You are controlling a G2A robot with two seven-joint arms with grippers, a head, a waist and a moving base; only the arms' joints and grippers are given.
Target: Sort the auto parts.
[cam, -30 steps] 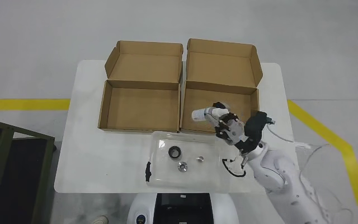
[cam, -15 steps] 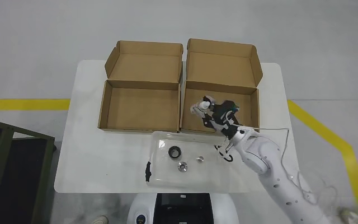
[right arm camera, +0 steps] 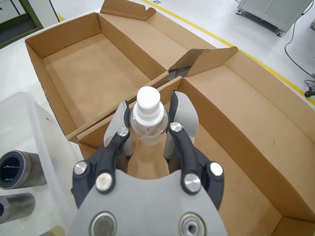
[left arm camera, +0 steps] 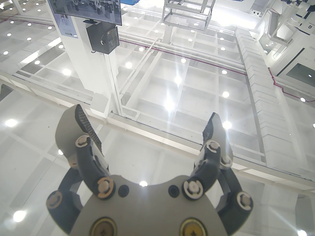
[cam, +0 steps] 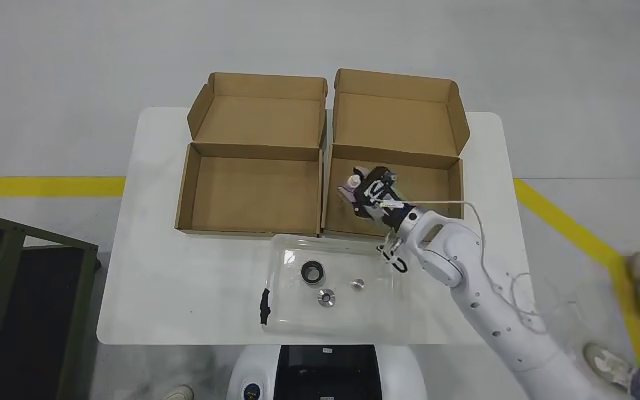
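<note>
**A:** How far has the sorting got?

**B:** Barely begun, I'd judge. The right gripper [right arm camera: 149,103] is clamped on a small clear bottle [right arm camera: 148,116] with a white cap. It holds the bottle above the floor of the cardboard box [right arm camera: 233,128] directly beneath it, close to that box's near corner.

**A:** Is anything in that box already?

**B:** Only bare cardboard shows around the gripper. The second box [right arm camera: 91,62], just beside the gripper across the shared wall, looks equally bare.

**A:** And what's left?

**B:** Behind the gripper, back toward the robot, the clear bin [cam: 290,305] holds a dark ring [cam: 313,271], a metal piece [cam: 326,296] and a smaller one [cam: 357,285]. From the wrist, the nearest ones read as short steel sleeves [right arm camera: 14,170]. The gripper hides part of the bin, so there may be more.

**A:** The other arm?

**B:** The left gripper [left arm camera: 147,121] is spread wide with nothing between its jaws, and it points up at the ceiling. So the bottle is the first part on its way, and at least three wait.
</note>
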